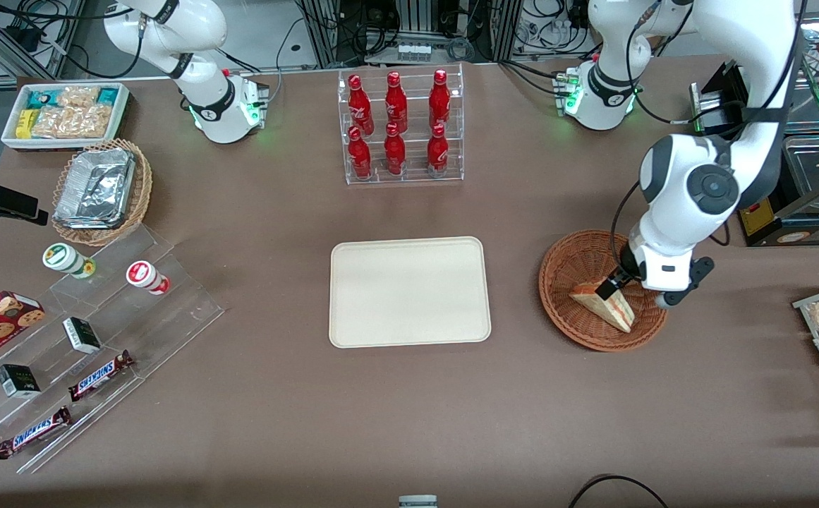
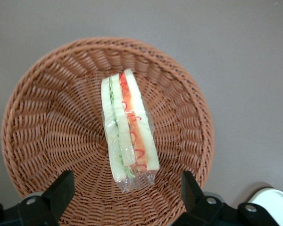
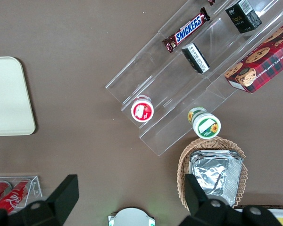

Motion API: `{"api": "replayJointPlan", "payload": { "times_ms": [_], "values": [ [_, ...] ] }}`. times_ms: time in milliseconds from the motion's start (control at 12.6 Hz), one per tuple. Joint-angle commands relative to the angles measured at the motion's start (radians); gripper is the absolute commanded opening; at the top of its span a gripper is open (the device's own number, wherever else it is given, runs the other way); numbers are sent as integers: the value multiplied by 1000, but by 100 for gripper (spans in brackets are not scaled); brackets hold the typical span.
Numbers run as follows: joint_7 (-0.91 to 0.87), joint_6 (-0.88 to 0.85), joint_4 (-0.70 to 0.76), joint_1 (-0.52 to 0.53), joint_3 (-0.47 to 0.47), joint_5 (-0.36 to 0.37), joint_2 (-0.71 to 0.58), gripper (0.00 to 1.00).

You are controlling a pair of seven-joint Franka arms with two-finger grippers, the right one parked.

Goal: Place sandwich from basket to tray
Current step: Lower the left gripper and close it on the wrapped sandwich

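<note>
The working arm's tool [image 1: 610, 286] hangs just over the round reddish-brown wicker basket [image 1: 563, 282], its two black fingers [image 2: 61, 188] spread wide apart with nothing between them. The small white-bread sandwich wedge [image 2: 129, 126] lies in the middle of the basket, with bare wicker all around it out to the rim. The front view shows the flat cream tray [image 1: 409, 291] beside the basket across a strip of brown worktop [image 1: 515, 395], while the wrist view alone shows the sandwich's clear wrap and its red and green layers.
</note>
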Motion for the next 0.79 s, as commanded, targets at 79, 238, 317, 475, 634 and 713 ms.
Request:
{"api": "replayJointPlan", "payload": {
  "times_ms": [79,238,317,475,634,713],
  "values": [
    [-33,57,-2,-9,6,2,48,100],
    [-36,90,-2,-7,7,2,79,100],
    [-36,102,-2,-7,7,2,94,100],
    [-36,126,-2,-7,9,2,119,90],
    [-71,127,6,-6,11,1,122,27],
    [-73,127,10,-5,11,1,124,0]
  ]
}}
